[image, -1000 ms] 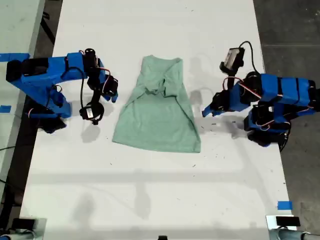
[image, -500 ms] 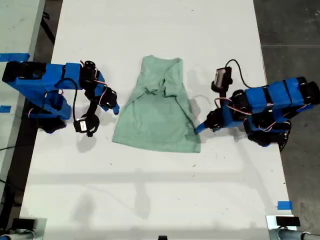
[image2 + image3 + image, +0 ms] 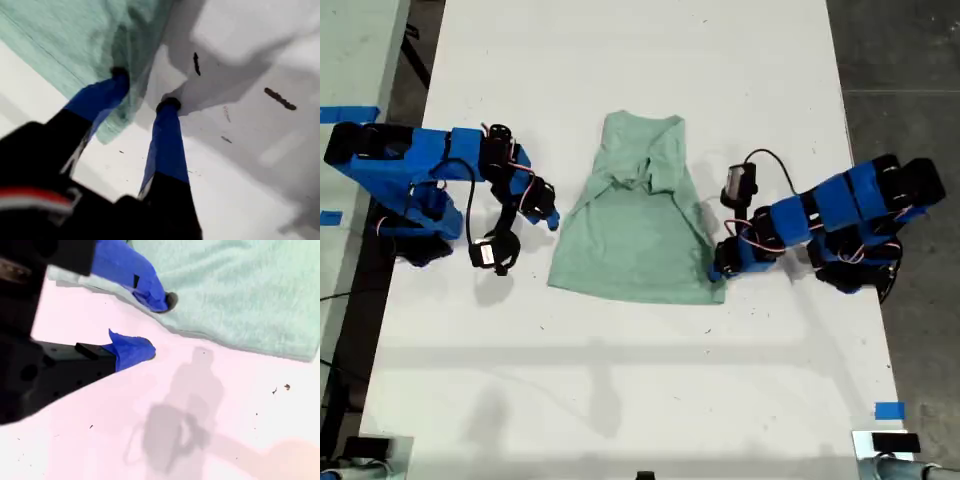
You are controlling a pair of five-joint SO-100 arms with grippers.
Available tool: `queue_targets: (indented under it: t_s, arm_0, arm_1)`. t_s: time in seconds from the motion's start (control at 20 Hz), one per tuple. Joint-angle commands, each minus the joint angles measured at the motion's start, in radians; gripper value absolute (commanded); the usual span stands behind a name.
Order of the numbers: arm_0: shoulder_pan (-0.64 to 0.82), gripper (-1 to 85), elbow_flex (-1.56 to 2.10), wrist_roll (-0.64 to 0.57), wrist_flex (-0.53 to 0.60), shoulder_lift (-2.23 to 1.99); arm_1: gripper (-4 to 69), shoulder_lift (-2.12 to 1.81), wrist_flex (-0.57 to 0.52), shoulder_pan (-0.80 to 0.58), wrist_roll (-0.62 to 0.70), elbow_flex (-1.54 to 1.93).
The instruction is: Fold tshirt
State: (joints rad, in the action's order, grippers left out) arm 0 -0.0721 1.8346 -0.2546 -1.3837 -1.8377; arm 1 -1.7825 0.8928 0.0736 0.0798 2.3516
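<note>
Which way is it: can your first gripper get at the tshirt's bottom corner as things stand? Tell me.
Probably yes. My first gripper is open at the tshirt's corner on the exterior view's right, one fingertip against the cloth edge, the other on the bare table. Nothing stands between them.

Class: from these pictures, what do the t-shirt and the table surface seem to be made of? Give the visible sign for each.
The tshirt: soft knit cloth, probably cotton jersey, matte pale mint, judging by its fuzzy weave, folds and limp edges. The table: a smooth, hard white surface, possibly laminate or painted board; it shows soft shadows and small dark scuffs.
</note>
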Motion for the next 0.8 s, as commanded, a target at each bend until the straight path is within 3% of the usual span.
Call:
queue_targets:
  t_s: [0.0, 0.25, 0.4, 0.5, 0.75]
  arm_0:
    - [-0.026, 8.4, -0.003, 0.012, 0.014, -0.028]
    - [-0.032, 8.1, 0.005, 0.020, 0.028, -0.028]
    - [-0.032, 7.9, 0.005, 0.020, 0.031, -0.028]
    - [-0.029, 7.9, 0.005, 0.020, 0.037, -0.028]
    - [-0.020, 7.9, 0.003, 0.020, 0.044, -0.028]
  arm_1:
    - [-1.0, 0.008, -0.017, -0.005, 0.021, -0.005]
    - [-1.0, -0.132, 0.308, 0.066, 0.055, -0.192]
    - [-1.0, -0.149, 0.425, 0.080, 0.092, -0.402]
    - [-1.0, -0.127, 0.365, 0.052, 0.100, -0.500]
    - [-1.0, 0.038, -0.051, -0.077, 0.114, -0.454]
